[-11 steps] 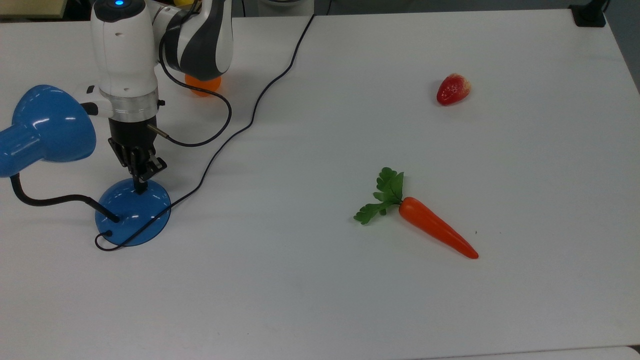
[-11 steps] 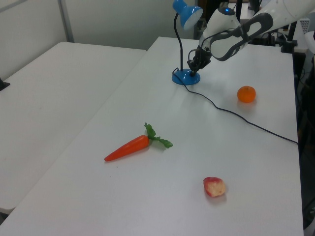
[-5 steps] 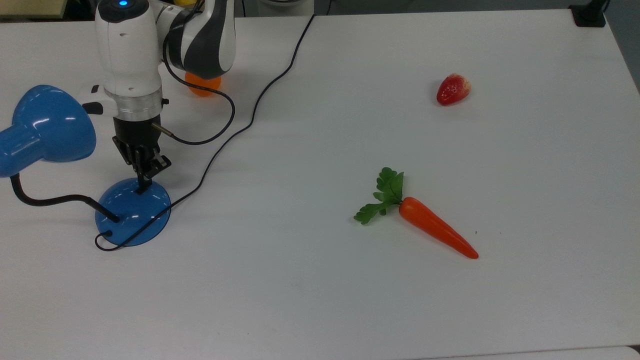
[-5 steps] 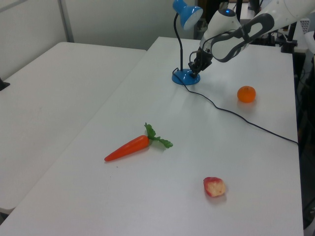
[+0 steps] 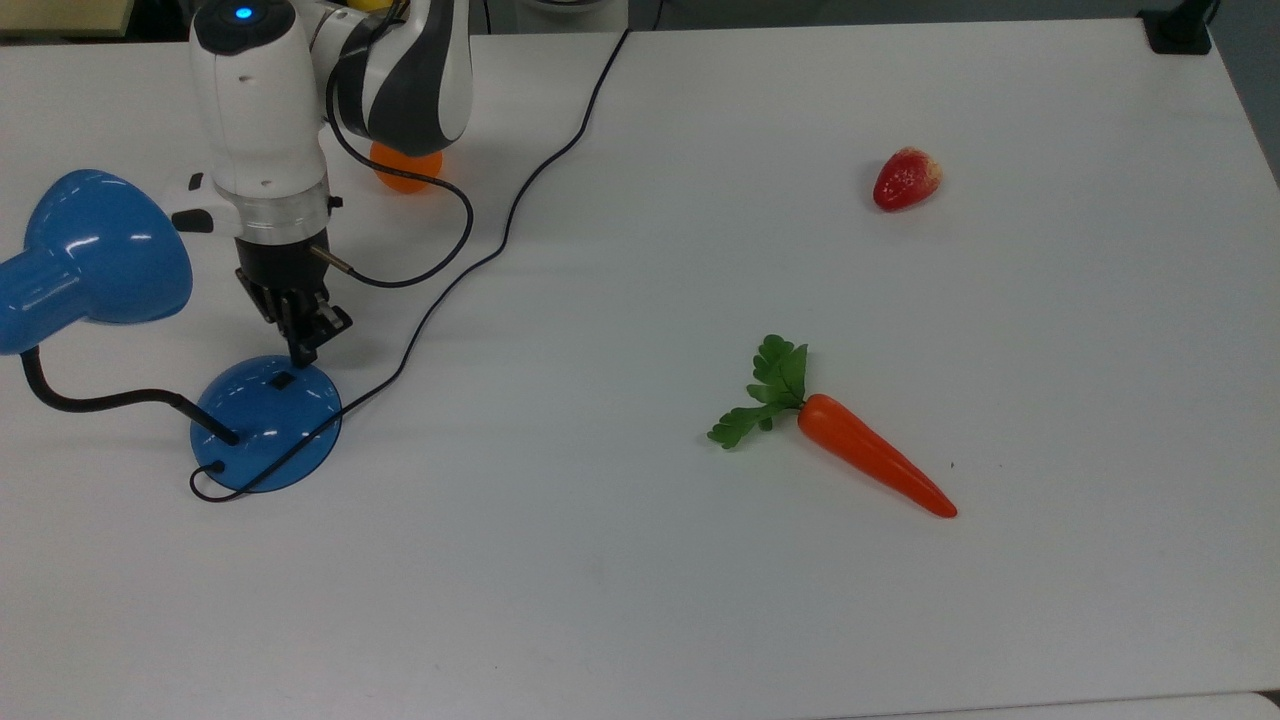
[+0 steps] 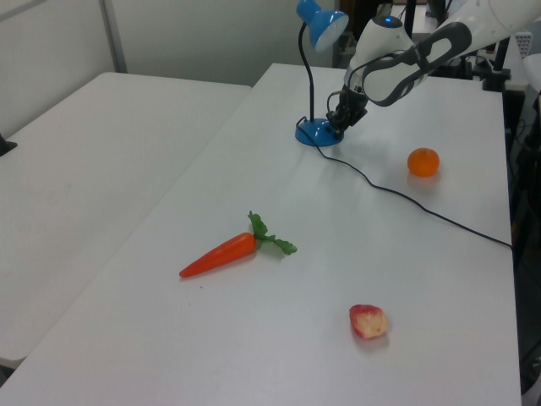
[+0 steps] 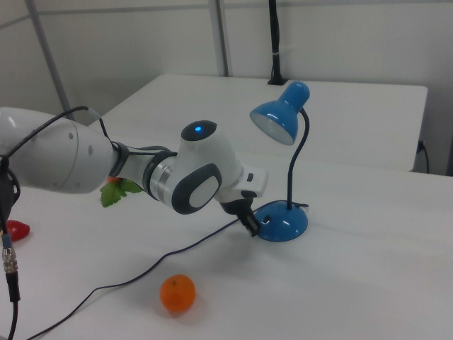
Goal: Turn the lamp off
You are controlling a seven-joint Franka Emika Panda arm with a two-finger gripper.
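At the top view's left on a white table stands the lamp, glossy blue with a black bendy neck and domed base. The gripper hangs with closed fingers just above the base's small black switch.

At the top view's left, lamp on table, gripper just above its base edge; orange behind the arm; carrot mid-table, strawberry further right
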